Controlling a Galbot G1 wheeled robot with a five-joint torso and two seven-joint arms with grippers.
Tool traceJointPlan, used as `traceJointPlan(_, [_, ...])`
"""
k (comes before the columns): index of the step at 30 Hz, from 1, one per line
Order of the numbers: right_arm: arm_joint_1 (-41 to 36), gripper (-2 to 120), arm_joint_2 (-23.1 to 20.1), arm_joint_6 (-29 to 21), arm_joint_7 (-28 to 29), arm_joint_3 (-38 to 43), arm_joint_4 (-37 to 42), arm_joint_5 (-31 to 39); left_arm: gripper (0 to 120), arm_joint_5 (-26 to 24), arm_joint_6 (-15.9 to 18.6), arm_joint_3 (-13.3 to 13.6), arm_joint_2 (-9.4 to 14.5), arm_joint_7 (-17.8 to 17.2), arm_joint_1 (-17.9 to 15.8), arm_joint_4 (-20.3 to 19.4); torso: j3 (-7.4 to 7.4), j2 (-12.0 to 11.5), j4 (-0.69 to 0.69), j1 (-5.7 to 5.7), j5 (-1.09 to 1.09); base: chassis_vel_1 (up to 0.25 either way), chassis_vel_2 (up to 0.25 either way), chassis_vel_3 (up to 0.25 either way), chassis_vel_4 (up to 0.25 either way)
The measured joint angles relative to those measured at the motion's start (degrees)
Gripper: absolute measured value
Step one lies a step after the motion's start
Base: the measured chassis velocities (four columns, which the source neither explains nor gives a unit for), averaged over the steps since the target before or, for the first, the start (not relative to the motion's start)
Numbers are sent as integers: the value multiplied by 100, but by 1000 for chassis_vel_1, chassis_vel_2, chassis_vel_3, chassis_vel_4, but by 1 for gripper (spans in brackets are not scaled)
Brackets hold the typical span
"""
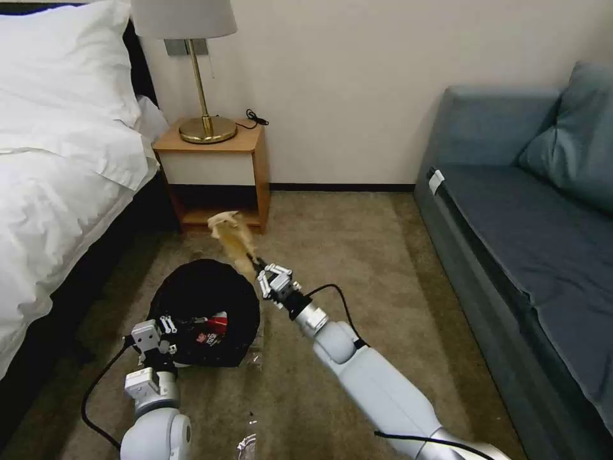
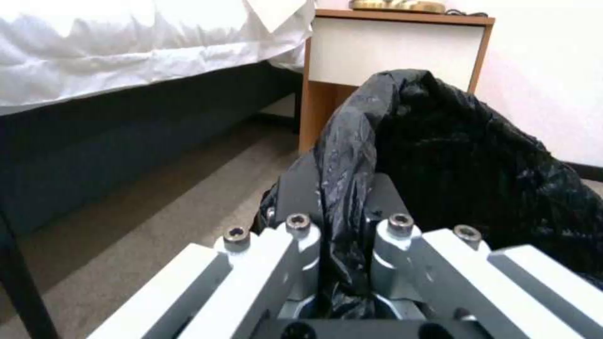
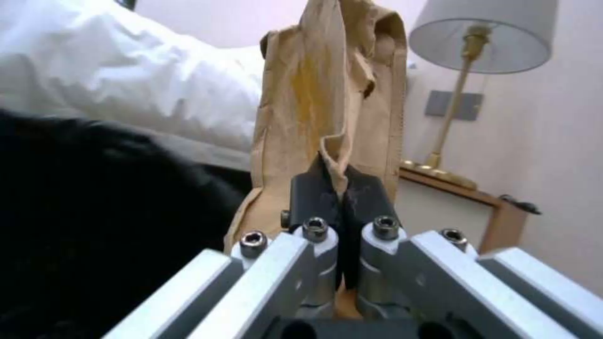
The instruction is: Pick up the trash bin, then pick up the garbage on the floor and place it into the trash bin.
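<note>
Now, step: right gripper (image 1: 258, 265) pinched the tan scrap (image 1: 233, 237) beside the trash bin (image 1: 204, 310).
Left gripper (image 2: 342, 207): clamped the bin's liner.
Next: likely needed centring over the opening.

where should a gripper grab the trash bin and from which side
By the rim, at the edge nearest the robot, coming in roughly level. The trash bin stands upright with its mouth open, and its round body looks too wide to span, so the thin lined rim is probably the only pinchable part. The left gripper holds it just so, shut on the bag-covered rim, leaving the mouth free beside the right gripper holding tan paper scrap.
</note>
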Motion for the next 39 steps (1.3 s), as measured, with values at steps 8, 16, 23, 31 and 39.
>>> traceJointPlan(8, [-237,0,48,119,-33,-119,-139,-227,5,2,47,37,41,-15,-23,-49,0,0,-1,0,1,0,0,0,0])
traceJointPlan(16, [-381,0,330,296,-136,-122,-553,-566,5,85,49,176,-3,-30,-23,-75,1,0,0,0,1,0,0,0,0])
traceJointPlan(23, [-419,4,397,348,-107,-101,-674,-731,5,96,67,211,-16,-53,-30,-138,0,0,0,0,0,0,0,0,0])
traceJointPlan(31, [-369,38,451,368,-126,-75,-724,-753,5,88,77,178,20,-55,-30,-140,0,0,0,0,0,0,0,0,0])
traceJointPlan(39, [-238,68,533,376,-116,-23,-698,-638,5,39,99,129,75,-56,-1,-155,1,0,0,0,0,0,0,0,0])
